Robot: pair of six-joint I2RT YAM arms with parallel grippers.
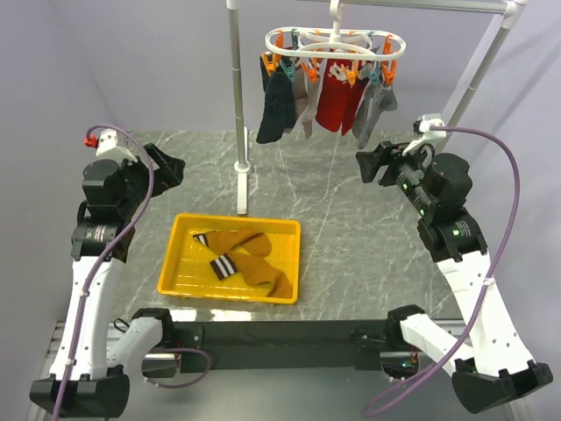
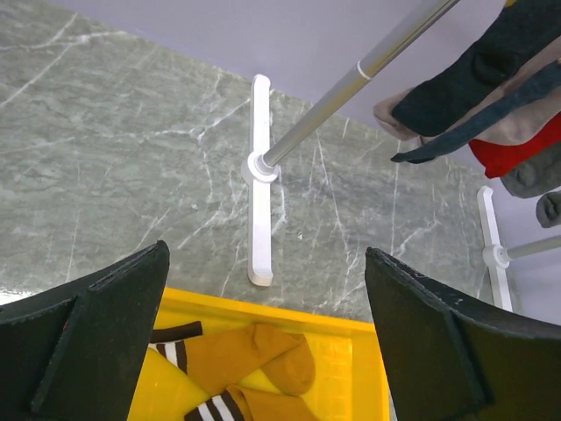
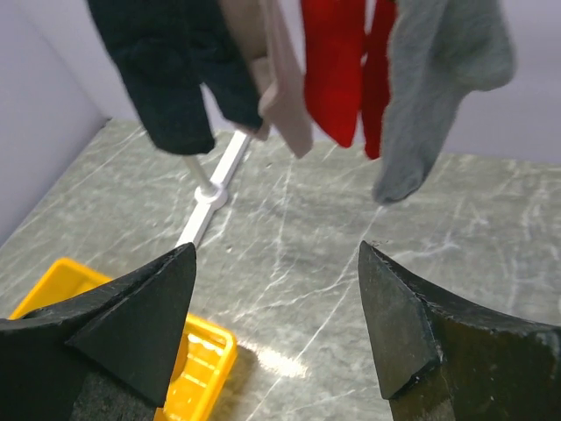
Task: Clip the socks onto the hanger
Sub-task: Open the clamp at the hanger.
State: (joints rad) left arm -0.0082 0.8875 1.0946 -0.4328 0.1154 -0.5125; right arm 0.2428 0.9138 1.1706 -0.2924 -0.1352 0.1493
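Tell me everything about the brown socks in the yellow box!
The two mustard-brown socks look like soft knitted fabric, and each has a cuff striped black and white. They lie flat and a bit crumpled inside the yellow plastic tray, one overlapping the other. In the top view their cuffs point toward the left. Only the tray and each other touch them. Nothing grips them, and they are not clipped to anything.

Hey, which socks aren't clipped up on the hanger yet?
The mustard-brown socks with striped cuffs, lying in the yellow tray. The navy sock, red socks and grey sock hang from the hanger.
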